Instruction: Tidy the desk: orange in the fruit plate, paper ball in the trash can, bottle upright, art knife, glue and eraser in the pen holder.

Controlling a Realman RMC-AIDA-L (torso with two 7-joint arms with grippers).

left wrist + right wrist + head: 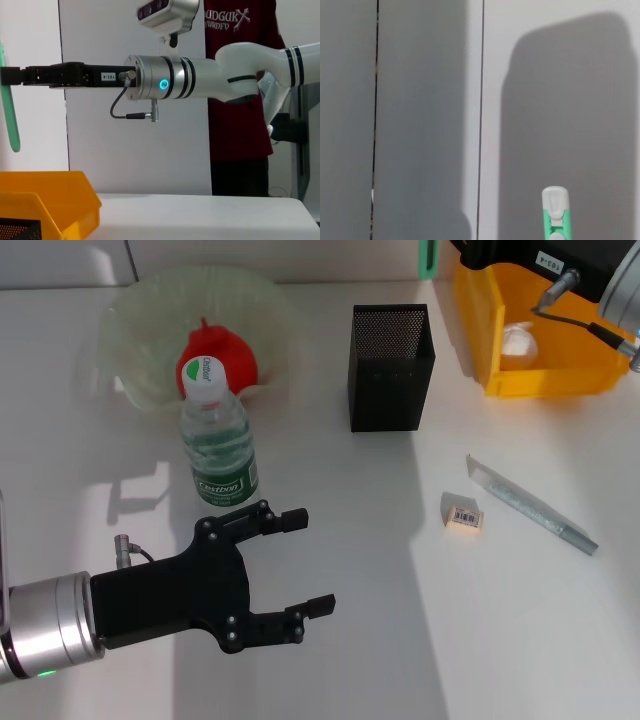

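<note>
Eraser [463,515] lying mid-right on worktop [330,660], right of left gripper [300,563], which is hovering lower left, fingers spread; right gripper's state: holding a green item.

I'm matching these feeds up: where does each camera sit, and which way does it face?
Head view: on the robot's head, looking down at the desk; the open left hand shows near the bottle.
Left wrist view: on the left wrist, facing sideways across the desk at the right arm above the yellow bin.
Right wrist view: on the right wrist, facing a wall; no hand shows.
Head and left wrist views share the bin.
</note>
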